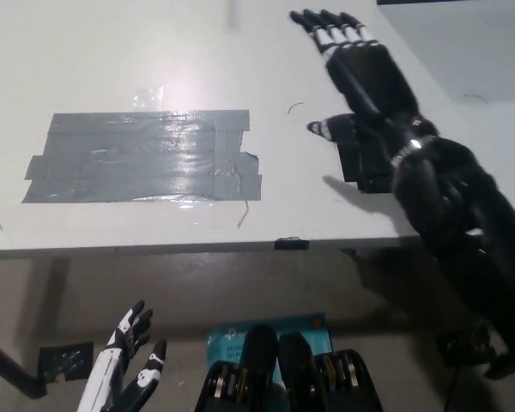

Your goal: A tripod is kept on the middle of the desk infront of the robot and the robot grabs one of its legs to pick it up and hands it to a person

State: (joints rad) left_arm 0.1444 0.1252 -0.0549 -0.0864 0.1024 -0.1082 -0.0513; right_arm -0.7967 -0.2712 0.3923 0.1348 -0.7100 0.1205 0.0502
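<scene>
- The white desk (112,51) fills the upper part of the head view. Its near edge runs across well below the black fingertips (313,19), and its bare surface spreads wide to their left.
- The tripod is nowhere in the frame. The middle of the desk carries none, no person shows, and where it is cannot be told from this view.
- The black right arm (463,223) comes in from the lower right and crosses the near edge. It is angled up and away, but apparently drawing back from the far side of the desk.
- The right hand (360,77) lies stretched out over the desk, fingers straight and together, thumb out to the side, holding nothing. This flat, empty pose reads more as a hand that is offering or has let go than one about to grasp.
- A grey tape patch (142,156) lies flat to the left of the fingers and nearer the edge. It is only a mark on the surface and no obstacle to a sweep.
- A black square (352,163) sits partly under the wrist, behind the fingers.
- The white left hand (129,365) rests below the desk edge, far down and left of the black fingers. Its fingers are apart and empty, and it is clear of the working space.
- A small black tab (292,244) sits on the near edge.
- The open room lies left of and beyond the fingers. To their right a paler surface closes in.
</scene>
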